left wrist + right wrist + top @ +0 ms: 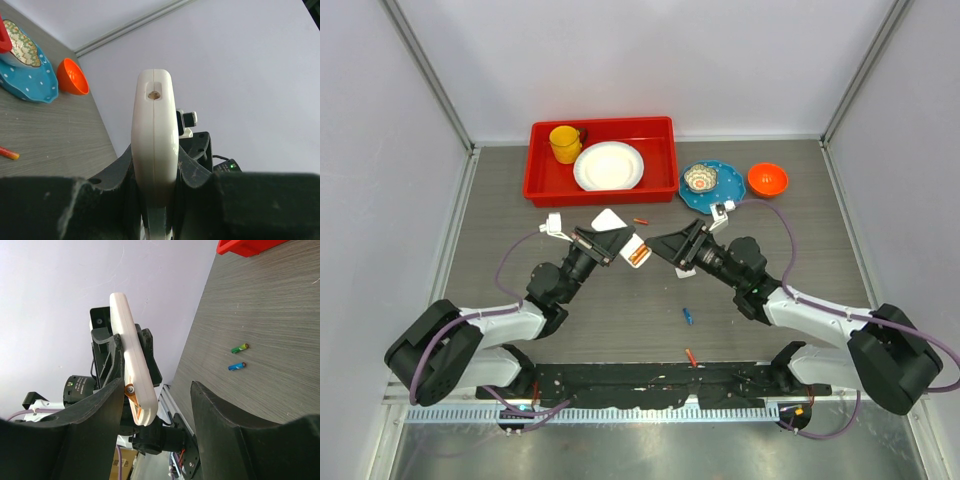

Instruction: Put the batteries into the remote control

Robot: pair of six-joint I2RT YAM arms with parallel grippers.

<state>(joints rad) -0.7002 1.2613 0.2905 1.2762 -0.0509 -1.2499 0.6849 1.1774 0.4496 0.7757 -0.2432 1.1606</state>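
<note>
One bench (840, 240) is carrying the scene. Two pincers are meeting above it: left pincer (155, 172) is clamping the remote control (154, 135), lifted off the bench; right pincer (667, 250) is gaping just beside it. Several loose batteries (688, 316) are lying on the bench.

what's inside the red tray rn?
The red tray holds a yellow mug and a white plate, side by side. The tray floor under the plate is covered, so anything beneath it can't be seen.
</note>
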